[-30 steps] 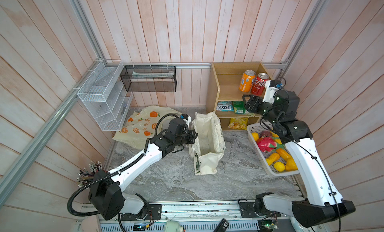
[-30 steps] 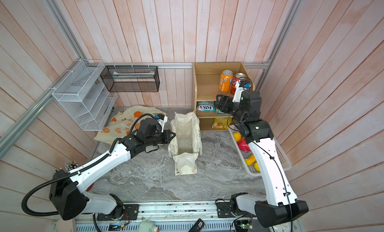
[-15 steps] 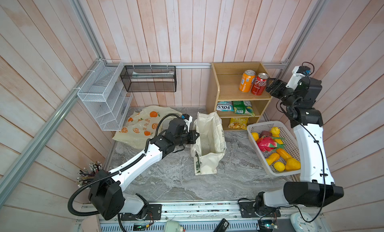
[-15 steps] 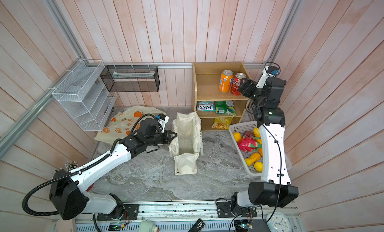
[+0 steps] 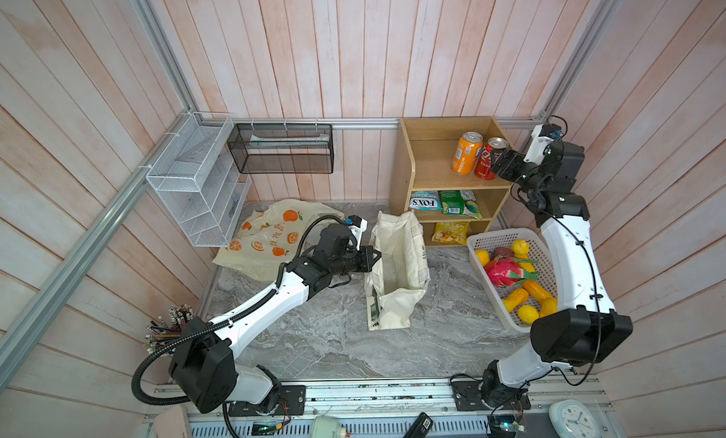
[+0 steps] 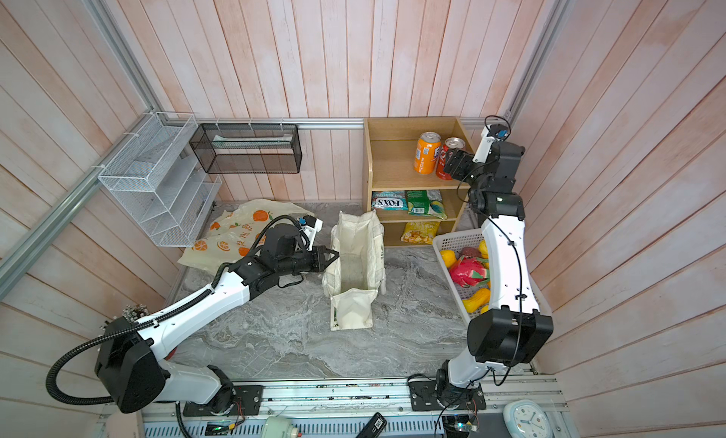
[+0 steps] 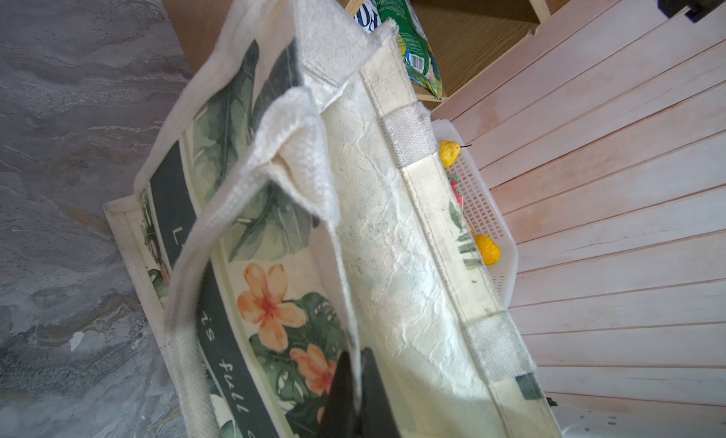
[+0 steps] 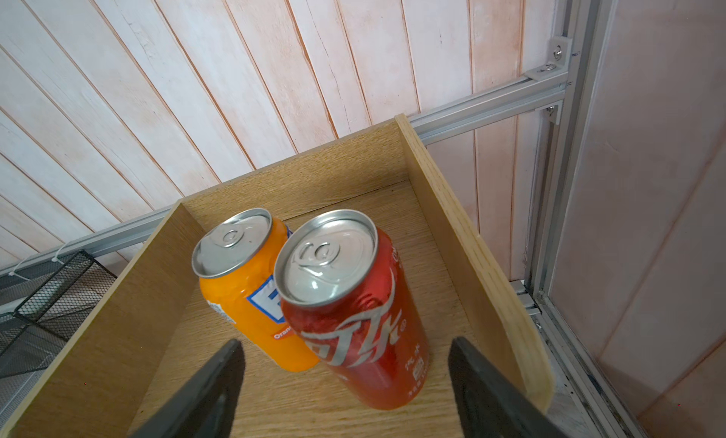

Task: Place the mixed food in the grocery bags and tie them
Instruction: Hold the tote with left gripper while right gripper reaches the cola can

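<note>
The cream canvas tote [image 5: 396, 267] [image 6: 355, 259] stands open mid-table, and my left gripper [image 5: 375, 255] [image 7: 357, 377] is shut on its near rim. A flat plastic bag [image 5: 271, 239] printed with oranges lies behind the left arm. On the top shelf a red cola can [image 5: 488, 161] [image 8: 353, 310] stands beside an orange can [image 8: 251, 290]. My right gripper [image 5: 499, 163] [image 8: 345, 343] is open at the red can, a finger on either side of its base, not touching. A green snack packet [image 5: 455, 202] lies on the middle shelf. Toy fruits [image 5: 510, 275] fill a white basket [image 5: 495, 239].
The wooden shelf unit [image 5: 408, 173] stands at the back, its side wall close to my right gripper. A blue sweet packet [image 5: 426, 200] and a yellow packet [image 5: 450, 232] lie on lower shelves. Wire racks [image 5: 196, 181] hang on the left wall.
My right arm has moved from in front of the shelf unit to the top shelf, bringing its open gripper to the red can. The left gripper and tote have not moved.
</note>
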### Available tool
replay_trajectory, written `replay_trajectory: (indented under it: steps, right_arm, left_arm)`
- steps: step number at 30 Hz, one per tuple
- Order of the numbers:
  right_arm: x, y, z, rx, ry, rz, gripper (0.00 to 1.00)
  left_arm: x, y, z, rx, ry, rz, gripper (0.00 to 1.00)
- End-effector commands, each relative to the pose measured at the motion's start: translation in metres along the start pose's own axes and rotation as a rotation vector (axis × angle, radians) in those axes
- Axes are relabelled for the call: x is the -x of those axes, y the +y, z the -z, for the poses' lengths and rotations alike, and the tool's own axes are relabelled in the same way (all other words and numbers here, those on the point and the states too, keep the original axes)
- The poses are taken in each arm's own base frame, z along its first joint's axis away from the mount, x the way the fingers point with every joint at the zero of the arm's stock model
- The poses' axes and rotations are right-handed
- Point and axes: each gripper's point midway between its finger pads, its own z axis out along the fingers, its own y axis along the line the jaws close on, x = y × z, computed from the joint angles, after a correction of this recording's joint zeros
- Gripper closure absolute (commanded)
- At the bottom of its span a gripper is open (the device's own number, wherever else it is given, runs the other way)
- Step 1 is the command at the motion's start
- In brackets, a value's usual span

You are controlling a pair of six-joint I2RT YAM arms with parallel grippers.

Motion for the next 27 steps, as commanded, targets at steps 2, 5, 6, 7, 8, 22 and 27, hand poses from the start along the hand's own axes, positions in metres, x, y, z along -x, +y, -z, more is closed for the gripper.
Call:
replay_trajectory:
  steps: [2, 5, 6, 7, 8, 22, 27]
  right_arm:
    - [0.011, 0.005, -0.01, 0.035, -0.032, 0.031, 0.17]
    - [0.009, 0.006, -0.018, 0.041, -0.027, 0.039, 0.17]
    - [0.007, 0.006, -0.022, 0.042, -0.023, 0.043, 0.16]
    - [0.006, 0.007, -0.025, 0.041, -0.022, 0.05, 0.16]
    - [0.006, 0.008, -0.026, 0.033, -0.025, 0.057, 0.16]
    - [-0.002, -0.004, -0.054, -0.019, -0.053, 0.09, 0.15]
    - [-0.004, -0.003, -0.063, -0.017, -0.06, 0.099, 0.16]
  left_arm:
    - [-0.001, -0.004, -0.006, -0.038, 0.001, -0.005, 1.0]
    - [-0.003, -0.003, -0.009, -0.041, 0.006, -0.003, 1.0]
    - [-0.003, -0.002, -0.01, -0.04, 0.008, -0.003, 1.0]
    - [-0.004, -0.001, -0.01, -0.04, 0.009, -0.002, 1.0]
    - [-0.005, -0.001, -0.011, -0.04, 0.012, -0.001, 1.0]
    - [-0.007, 0.002, -0.013, -0.044, 0.018, 0.0, 1.0]
    - [-0.008, 0.003, -0.012, -0.038, 0.019, 0.006, 1.0]
